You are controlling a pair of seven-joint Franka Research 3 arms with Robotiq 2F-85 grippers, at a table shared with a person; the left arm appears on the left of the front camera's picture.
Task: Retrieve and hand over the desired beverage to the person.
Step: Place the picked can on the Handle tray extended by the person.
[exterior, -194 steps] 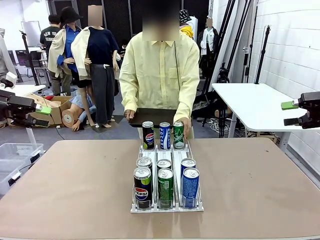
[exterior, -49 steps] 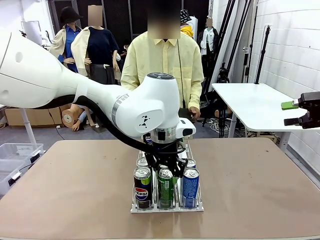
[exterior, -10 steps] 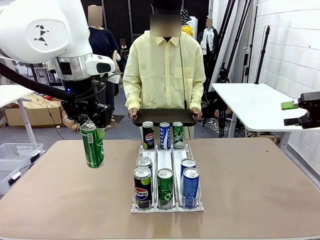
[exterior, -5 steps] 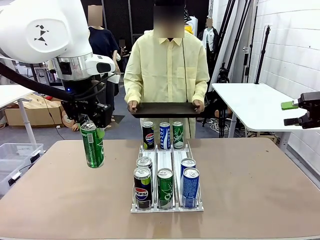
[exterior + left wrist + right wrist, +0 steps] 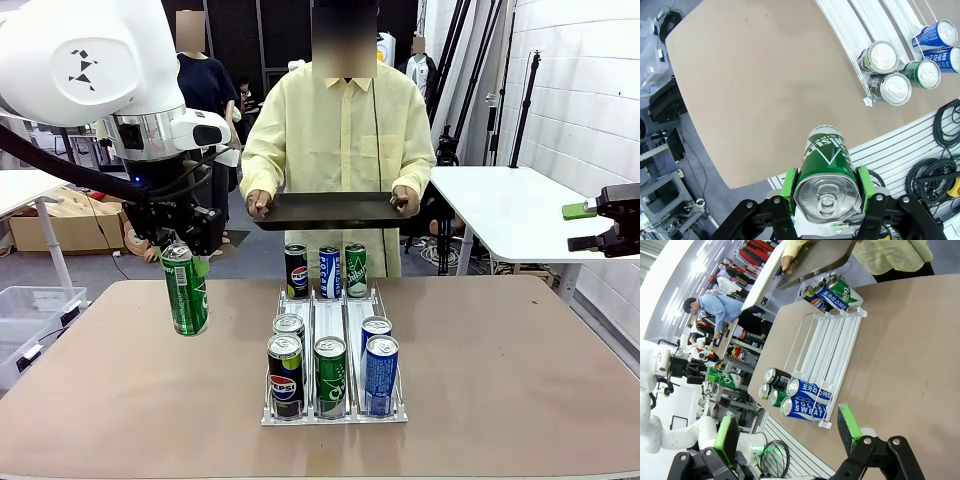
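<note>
A green beverage can (image 5: 186, 290) hangs upright above the table's left half, with my left gripper (image 5: 186, 258) shut on its upper part. In the left wrist view the green pads (image 5: 789, 184) press both sides of the can (image 5: 826, 172), held by my left gripper (image 5: 826, 190). The person (image 5: 335, 130), in a pale-yellow shirt, stands at the far side holding a black tray (image 5: 328, 211) level at waist height with both hands. My right gripper (image 5: 592, 213) waits open off the table's right side; its view shows the open gripper (image 5: 788, 435) with nothing between its fingers.
A clear wire rack (image 5: 332, 412) in the table's middle holds several cans (image 5: 330, 372) in three lanes, some at the front, three at the far end (image 5: 329, 270). A white side table (image 5: 500, 210) stands at the right. The rack (image 5: 835, 342) lies ahead of my right gripper.
The person has lifted the black tray a little. My left arm has carried the green can sideways and my right arm has stayed still.
</note>
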